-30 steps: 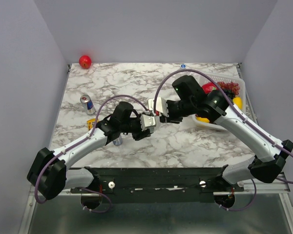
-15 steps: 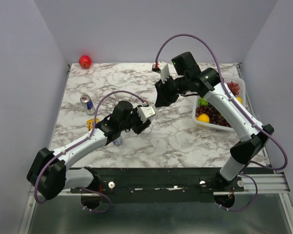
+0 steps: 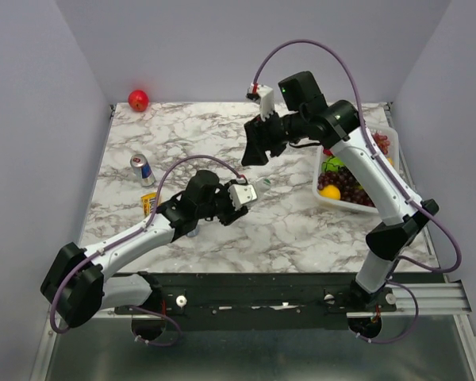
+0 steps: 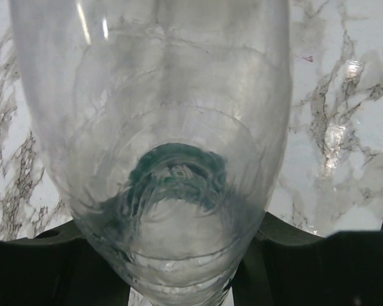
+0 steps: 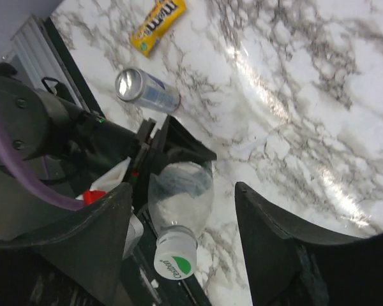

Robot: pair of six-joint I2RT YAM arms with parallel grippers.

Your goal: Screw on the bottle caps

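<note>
Clear bottle (image 4: 154,134) sits clamped in left claw (image 3: 246,194).

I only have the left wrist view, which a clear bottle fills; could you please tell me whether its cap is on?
Observer: Yes, a white cap with a green mark sits on the neck of the bottle.
Operator: Where is the right tool, please?
Observer: The right tool hangs open and empty above the table, apart from the bottle.
Operator: Is anything close by?
Observer: A drink can is on the table beside the left arm.
</note>
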